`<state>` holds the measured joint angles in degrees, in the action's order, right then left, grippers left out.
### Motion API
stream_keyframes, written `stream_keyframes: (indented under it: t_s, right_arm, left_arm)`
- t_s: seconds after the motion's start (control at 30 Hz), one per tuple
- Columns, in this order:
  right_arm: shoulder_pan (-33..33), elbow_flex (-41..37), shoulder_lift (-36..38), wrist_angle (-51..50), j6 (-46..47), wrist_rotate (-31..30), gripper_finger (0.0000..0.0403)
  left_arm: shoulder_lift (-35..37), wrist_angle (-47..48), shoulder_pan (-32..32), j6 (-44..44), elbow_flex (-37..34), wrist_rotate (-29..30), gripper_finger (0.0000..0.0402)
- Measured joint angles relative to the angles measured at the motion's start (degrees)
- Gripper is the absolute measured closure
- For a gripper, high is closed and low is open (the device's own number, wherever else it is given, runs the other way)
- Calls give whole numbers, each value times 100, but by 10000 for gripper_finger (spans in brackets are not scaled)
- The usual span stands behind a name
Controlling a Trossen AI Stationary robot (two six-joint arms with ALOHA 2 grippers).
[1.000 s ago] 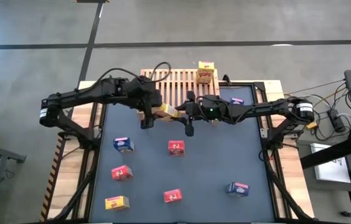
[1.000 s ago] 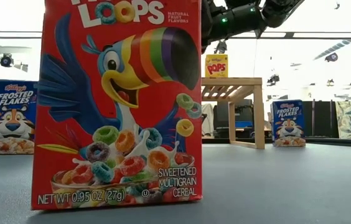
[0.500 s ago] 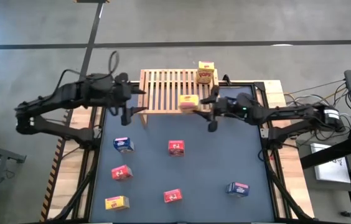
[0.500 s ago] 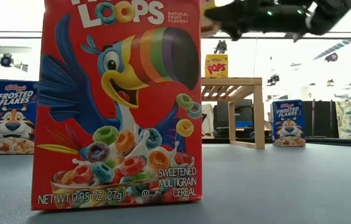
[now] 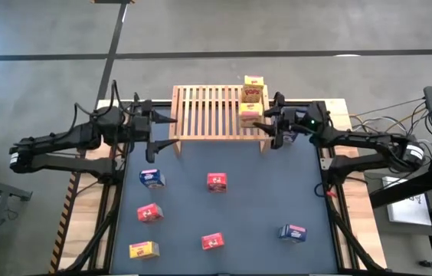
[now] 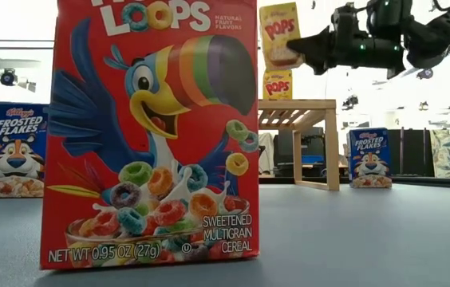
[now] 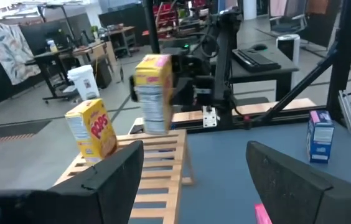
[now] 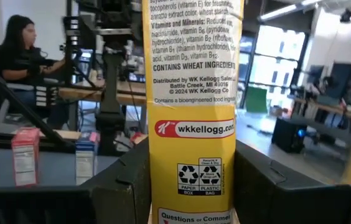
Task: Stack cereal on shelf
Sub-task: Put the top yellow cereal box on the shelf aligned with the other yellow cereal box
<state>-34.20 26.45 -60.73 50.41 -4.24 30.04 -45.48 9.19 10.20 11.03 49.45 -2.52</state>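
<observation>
On the near part of the mat (image 5: 254,207) lie six loose boxes: a yellow box (image 5: 144,250), a red box (image 5: 212,241) and a blue box (image 5: 292,232) nearest the front edge, then a second red box (image 5: 148,213), a third red box (image 5: 217,182) and a second blue box (image 5: 152,178) farther in. In the low view one red box fills the foreground. Beyond them, at the mat's far edge, stands the shelf (image 5: 208,113), with one yellow box (image 5: 253,90) upright on its far right corner. The right gripper (image 5: 266,126) is at the shelf's right end, clamped on a yellow box (image 6: 279,35) that it holds upright in the air, just above and in front of the one already standing there. The left gripper (image 5: 161,132) hovers by the shelf's left end, its fingers (image 7: 116,177) spread wide with nothing between them. A third blue box (image 7: 319,135) stands on the mat beside the shelf's right side. Beyond the table, a person (image 8: 15,53) sits in the room.
</observation>
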Motion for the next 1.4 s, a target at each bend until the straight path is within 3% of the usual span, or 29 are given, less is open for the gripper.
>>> stream_keyframes:
  t_s: [0.23, 0.6, 0.9, 1.4]
  right_arm:
    - [-532, -138, -250, 84, 69, 190, 247]
    - [-877, -604, -930, 1649, 426, 217, 247]
    - [-1504, -483, -1466, 1938, 840, 1103, 251]
    - [-1549, -314, -2092, 2174, 661, 1201, 250]
  left_arm:
    - [59, -19, 2, 0, -65, -1, 135]
    - [40, -23, 2, -23, -74, -10, 135]
    - [-61, -22, 2, -42, -74, -10, 135]
    - [-195, -21, 2, -24, -74, -10, 135]
